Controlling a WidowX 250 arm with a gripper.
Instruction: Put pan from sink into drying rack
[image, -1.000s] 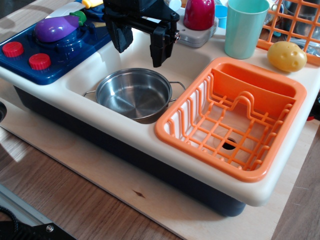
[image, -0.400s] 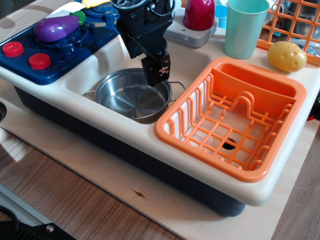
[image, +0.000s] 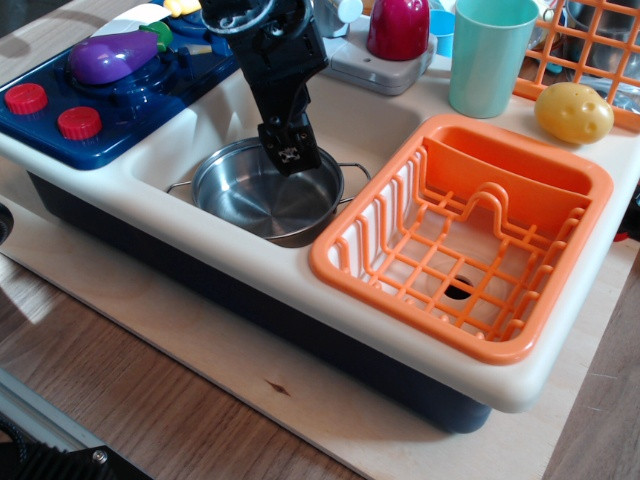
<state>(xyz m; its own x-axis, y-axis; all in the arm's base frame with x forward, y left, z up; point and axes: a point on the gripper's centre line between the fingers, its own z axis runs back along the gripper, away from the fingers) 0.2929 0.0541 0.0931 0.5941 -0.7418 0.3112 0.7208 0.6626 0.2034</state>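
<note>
Your gripper (image: 288, 160) hangs left of centre in the upper half of the frame, its tip dipped over the far rim of the pan (image: 268, 190). The pan sits flat in the sink (image: 375, 125), round and shiny, so it has no long axis of its own; what matters is the line through its two wire loop handles, which runs from left of frame to right, one handle poking out at the left, the other at the right beside the drying rack (image: 465, 235). The bulk of the pan lies below the pincer in the picture, toward the near edge of the basin. From this angle the fingers overlap one another, so you cannot tell whether they are parted or closed, nor whether they straddle the rim. The rack lies to the right of the pan, just beside it, its orange wall nearly touching the right handle. I judge your coming move turns on catching that far rim, then carrying rightward.
</note>
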